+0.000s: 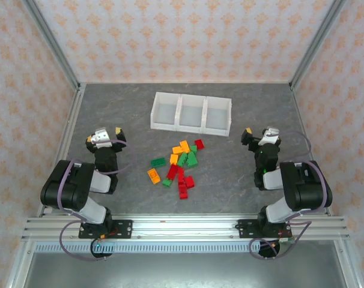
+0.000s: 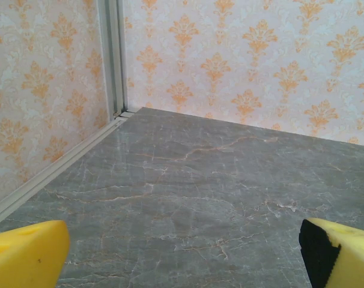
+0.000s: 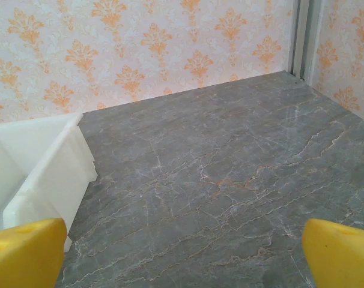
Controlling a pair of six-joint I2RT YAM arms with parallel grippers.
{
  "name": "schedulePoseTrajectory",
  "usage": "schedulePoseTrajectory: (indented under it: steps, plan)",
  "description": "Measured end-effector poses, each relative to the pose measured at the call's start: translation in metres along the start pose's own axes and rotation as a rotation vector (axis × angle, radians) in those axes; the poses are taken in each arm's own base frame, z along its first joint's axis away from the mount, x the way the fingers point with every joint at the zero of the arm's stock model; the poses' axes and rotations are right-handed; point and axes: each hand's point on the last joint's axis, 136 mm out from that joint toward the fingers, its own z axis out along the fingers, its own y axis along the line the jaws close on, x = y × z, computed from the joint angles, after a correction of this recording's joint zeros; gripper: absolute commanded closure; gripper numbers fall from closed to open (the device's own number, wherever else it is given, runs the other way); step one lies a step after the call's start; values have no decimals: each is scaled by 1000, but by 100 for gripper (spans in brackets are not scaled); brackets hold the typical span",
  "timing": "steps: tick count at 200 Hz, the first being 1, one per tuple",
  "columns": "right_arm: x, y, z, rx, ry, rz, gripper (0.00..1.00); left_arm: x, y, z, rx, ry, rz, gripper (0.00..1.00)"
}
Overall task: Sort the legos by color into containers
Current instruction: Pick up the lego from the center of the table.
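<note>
- Nearest me, both arm bases are bolted to a metal rail (image 1: 188, 227) along the front edge of the grey, stone-patterned table (image 1: 122, 108).
- The left claw (image 1: 105, 134) hangs over bare table, left of the toys. Its jaws are spread wide with nothing between them. Seen from its wrist, the yellow pads (image 2: 26, 255) sit far apart at the bottom corners.
- The right claw (image 1: 259, 133) mirrors it on the other side, also gaping wide and holding nothing.
- Between the two arms, the bricks (image 1: 181, 163) lie in a loose heap in the middle of the table, with red, green and orange mixed and many touching.
- One orange brick (image 1: 154, 175) sits a little apart at the heap's left, with a green brick (image 1: 158, 162) just beyond it.
- A red brick (image 1: 199, 144) marks the heap's far right end.
- Beyond the heap, near it but apart, stands the white tray (image 1: 164, 113), its three square compartments running left to right.
- From the right wrist, the tray's end wall shows at the left.
- Farthest off, walls (image 1: 182, 36) with an orange pattern close in the table.
</note>
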Motion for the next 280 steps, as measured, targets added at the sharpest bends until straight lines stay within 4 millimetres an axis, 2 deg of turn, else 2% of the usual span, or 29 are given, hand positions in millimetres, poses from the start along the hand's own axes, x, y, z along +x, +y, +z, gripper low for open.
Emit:
schedulePoseTrajectory:
  steps: [181, 207, 221, 237, 250, 259, 271, 280]
  plan:
    - [0, 0, 0, 2, 0, 0, 0, 2, -2, 0, 13, 8, 3, 1]
    - [-3, -10, -2, 59, -6, 16, 0, 1, -9, 3, 38, 44, 24, 1]
    - [-16, -21, -8, 132, -4, 55, 0, -23, -14, 8, 31, 37, 8, 1]
    - [-58, -26, -7, 190, -41, 131, 0, -75, -20, 11, 22, -21, -71, 1]
    - [-102, -20, -7, 187, -84, 199, 0, -118, -19, 5, 15, -73, -157, 1]
    - [-126, -13, -10, 164, -93, 244, 0, -144, -17, -3, 18, -98, -223, 1]
    - [-146, -1, -14, 114, -73, 292, 0, -164, -14, -14, 23, -98, -283, 1]
    - [-148, 8, -18, 71, -30, 324, 0, -172, -13, -22, 29, -78, -316, 1]
